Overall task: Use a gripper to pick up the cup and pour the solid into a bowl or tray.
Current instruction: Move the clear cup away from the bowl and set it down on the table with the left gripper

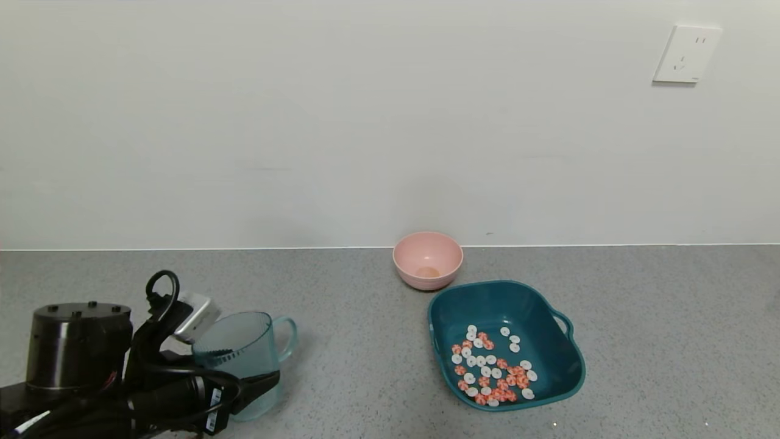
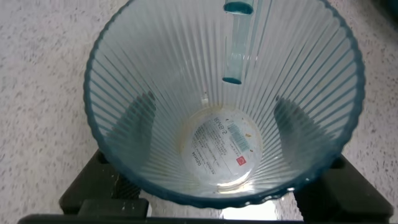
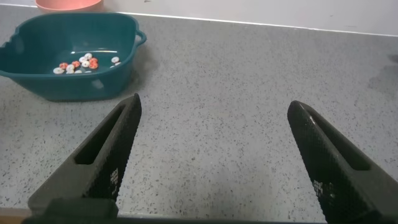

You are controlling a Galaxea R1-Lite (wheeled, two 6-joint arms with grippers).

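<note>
At far left above the speckled grey counter, the left pincer pinches the ribbed, translucent blue-green cup, upright and empty. Right of it, past the round pink bowl, white and orange-red discs lie in the glossy teal tray. The right pincer hovers spread wide.

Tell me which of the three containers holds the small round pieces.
The teal tray, right of the cup: white and orange pieces lie scattered on its floor. The cup, in the left claw, is empty; the pink bowl holds none.
</note>
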